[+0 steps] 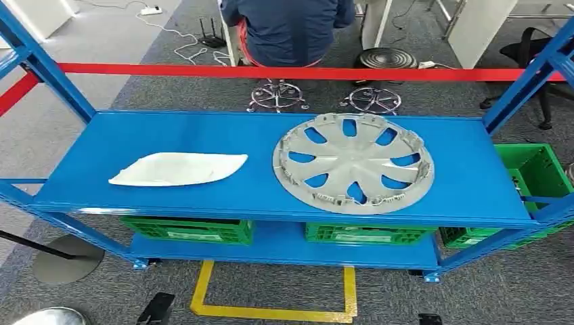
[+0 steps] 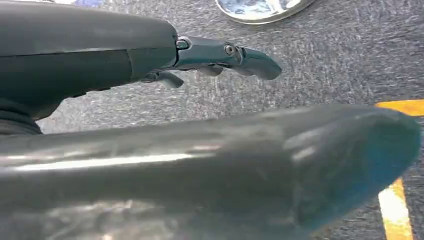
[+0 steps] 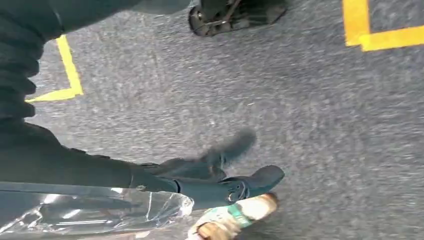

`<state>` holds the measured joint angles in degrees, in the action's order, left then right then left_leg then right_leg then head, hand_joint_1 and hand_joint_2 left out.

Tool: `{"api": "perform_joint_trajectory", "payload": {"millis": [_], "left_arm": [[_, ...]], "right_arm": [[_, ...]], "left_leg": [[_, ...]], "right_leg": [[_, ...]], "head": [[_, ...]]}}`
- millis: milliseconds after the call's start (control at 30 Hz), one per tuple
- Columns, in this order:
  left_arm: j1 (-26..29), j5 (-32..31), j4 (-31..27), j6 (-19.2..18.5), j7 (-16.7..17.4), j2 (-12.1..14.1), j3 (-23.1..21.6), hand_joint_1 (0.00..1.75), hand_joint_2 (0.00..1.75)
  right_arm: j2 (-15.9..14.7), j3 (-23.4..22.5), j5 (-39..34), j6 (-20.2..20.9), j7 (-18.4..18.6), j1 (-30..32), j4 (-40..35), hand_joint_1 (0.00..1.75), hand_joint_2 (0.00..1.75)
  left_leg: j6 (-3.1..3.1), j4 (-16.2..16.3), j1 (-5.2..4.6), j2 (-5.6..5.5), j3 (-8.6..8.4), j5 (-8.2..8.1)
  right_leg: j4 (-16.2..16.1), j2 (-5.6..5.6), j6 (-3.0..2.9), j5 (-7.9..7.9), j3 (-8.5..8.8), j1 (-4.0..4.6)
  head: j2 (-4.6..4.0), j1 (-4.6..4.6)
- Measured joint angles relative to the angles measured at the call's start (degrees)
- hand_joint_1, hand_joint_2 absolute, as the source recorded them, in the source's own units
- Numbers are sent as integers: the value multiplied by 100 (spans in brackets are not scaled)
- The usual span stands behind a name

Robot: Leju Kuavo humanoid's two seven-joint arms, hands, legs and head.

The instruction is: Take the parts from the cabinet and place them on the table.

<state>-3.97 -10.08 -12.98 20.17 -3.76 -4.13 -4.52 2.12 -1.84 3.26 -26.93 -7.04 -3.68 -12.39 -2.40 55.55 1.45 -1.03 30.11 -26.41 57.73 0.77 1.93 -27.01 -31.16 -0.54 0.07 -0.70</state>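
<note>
Round grey spoked plastic wheel cover (image 1: 353,162) and smooth white curved shell part (image 1: 179,168), well apart on glossy blue metal shelf (image 1: 101,145).
Left hand (image 2: 220,57) over speckled grey carpet (image 2: 325,55), fingers apart, empty; right hand (image 3: 215,182) likewise, fingers spread; crinkled clear film (image 3: 100,212) beside it.

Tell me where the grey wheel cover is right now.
In the head view, the grey wheel cover lies flat on the right half of the blue shelf, to the right of the white part and apart from it.

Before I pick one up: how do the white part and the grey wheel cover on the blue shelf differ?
The white leaf-shaped plastic part is long, smooth and solid; the round grey plastic wheel cover is a disc with cut-out openings between its spokes. The white part lies toward the shelf's left, the wheel cover toward its right, and the cover looks larger. Both lie flat on the blue metal shelf, untouched.
</note>
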Motion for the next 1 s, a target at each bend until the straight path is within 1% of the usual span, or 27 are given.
{"api": "perform_joint_trajectory", "payload": {"millis": [100,133,233,367,400,533,667,700,900,1000], "left_arm": [[0,-39,26,50,131,0,-31,0,0],[2,-74,28,87,166,2,-50,0,0],[0,-133,50,184,240,2,-98,0,0],[1,-131,55,210,258,2,-101,0,0],[1,-127,57,221,258,2,-101,0,0],[1,-96,57,247,253,2,-98,0,0],[5,-57,63,260,192,2,-94,0,0],[6,-46,66,262,175,2,-92,0,0],[15,-31,74,264,153,2,-83,0,0],[18,-31,81,267,140,2,-72,0,0]], "right_arm": [[-9,-28,9,4,17,10,30,0,175],[-9,-31,18,7,17,10,35,0,0],[-9,-33,44,24,13,7,42,0,0],[-9,-35,94,35,-70,-5,42,0,0],[-9,-35,96,35,-96,-8,42,0,175],[-9,-41,92,35,-387,-28,42,0,175],[-9,-41,234,55,-987,-111,33,0,175],[-9,-41,251,57,-1049,-146,31,0,175],[-9,-41,319,61,-1138,-245,24,0,175],[-7,54,722,109,-1433,-283,2,0,175]], "left_leg": [[0,0,0,0,0,0],[0,0,0,0,0,0],[0,0,0,0,0,1],[0,0,0,0,0,1],[0,0,0,0,0,1],[0,0,0,0,1,1],[0,0,0,0,1,1],[1,0,0,0,1,1],[2,0,0,-1,2,2],[2,0,0,0,6,2]], "right_leg": [[0,-1,0,0,0,0],[0,-1,0,0,0,0],[0,-1,0,0,1,0],[0,-1,0,0,1,0],[0,-1,0,0,1,0],[0,-1,0,0,1,0],[1,0,0,0,2,0],[1,-1,0,0,2,0],[1,-3,0,0,3,0],[2,-1,0,0,1,0]], "head": [[0,0],[0,0],[0,2],[0,0],[0,0],[0,0],[0,0],[0,0],[0,2],[0,0]]}}
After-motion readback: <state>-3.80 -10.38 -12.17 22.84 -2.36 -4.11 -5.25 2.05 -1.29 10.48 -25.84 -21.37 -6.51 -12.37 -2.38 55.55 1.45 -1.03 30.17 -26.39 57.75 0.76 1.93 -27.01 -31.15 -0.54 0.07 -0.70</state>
